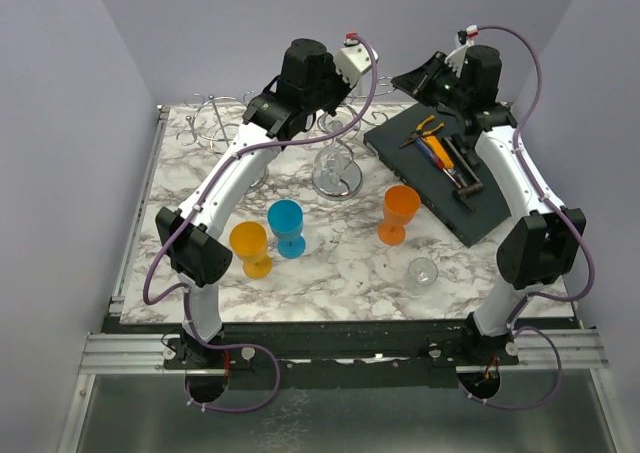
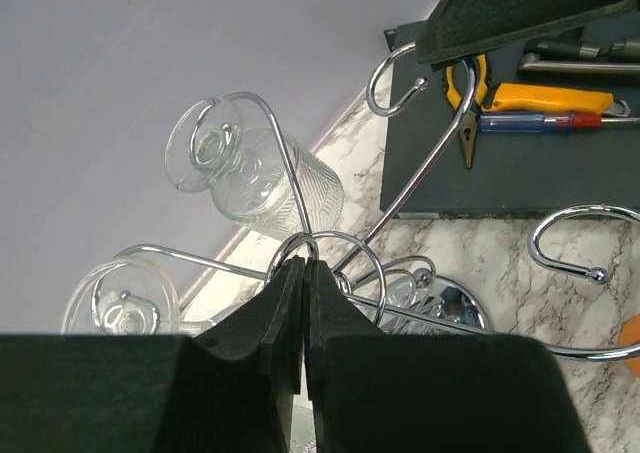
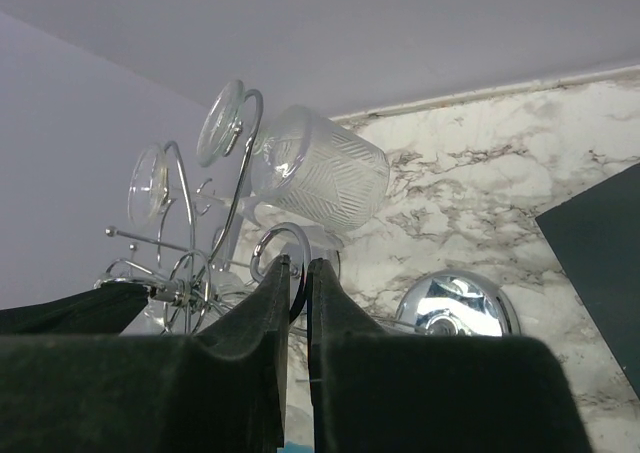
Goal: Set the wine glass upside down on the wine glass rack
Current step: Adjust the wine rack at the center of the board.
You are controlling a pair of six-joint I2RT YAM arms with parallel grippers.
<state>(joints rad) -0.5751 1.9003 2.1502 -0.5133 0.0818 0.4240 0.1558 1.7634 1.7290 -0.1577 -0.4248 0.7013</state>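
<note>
- The wine glass (image 2: pixel 275 185) is hanging foot-up on the wine glass rack (image 3: pixel 455 311), its foot sitting in a wire loop and its bowl tilting.
- The left claw (image 2: pixel 303 268) is clenching tight, tips sitting at a rack ring.
- The right claw (image 3: pixel 297 273) is sitting clenched to a thin slit with rack wire showing inside; I cannot tell whether it is pinching.

A clear, herringbone-patterned wine glass (image 3: pixel 320 173) hangs tilted, its foot caught in a hook of the chrome wire rack (image 3: pixel 458 305).
</note>
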